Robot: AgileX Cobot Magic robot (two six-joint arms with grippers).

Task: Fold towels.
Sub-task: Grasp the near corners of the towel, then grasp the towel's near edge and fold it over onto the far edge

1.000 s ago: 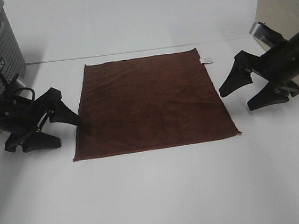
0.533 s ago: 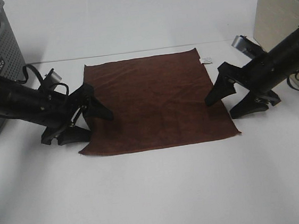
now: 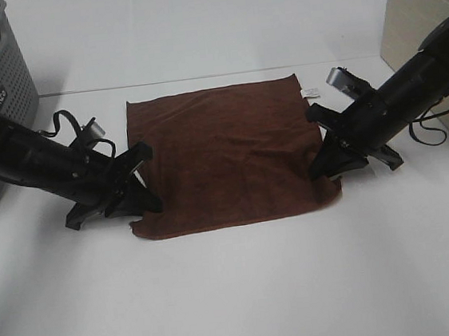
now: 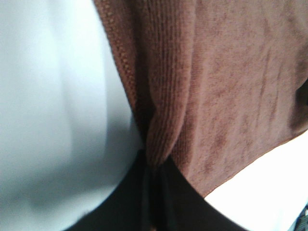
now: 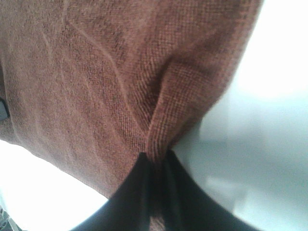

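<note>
Left gripper (image 3: 139,194) and right gripper (image 3: 323,162) pinch the towel (image 3: 227,152), tips seemingly buried

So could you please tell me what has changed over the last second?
The left gripper moved in and shut on the left edge of the towel, and the right gripper did likewise on its right edge, pinching up folds and drawing the near corners in. The far edge, the white tag and the grey basket stayed put.

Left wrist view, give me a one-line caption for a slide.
Left gripper shut on a pinched ridge of the reddish-brown towel near its edge, white table beside it.
</note>
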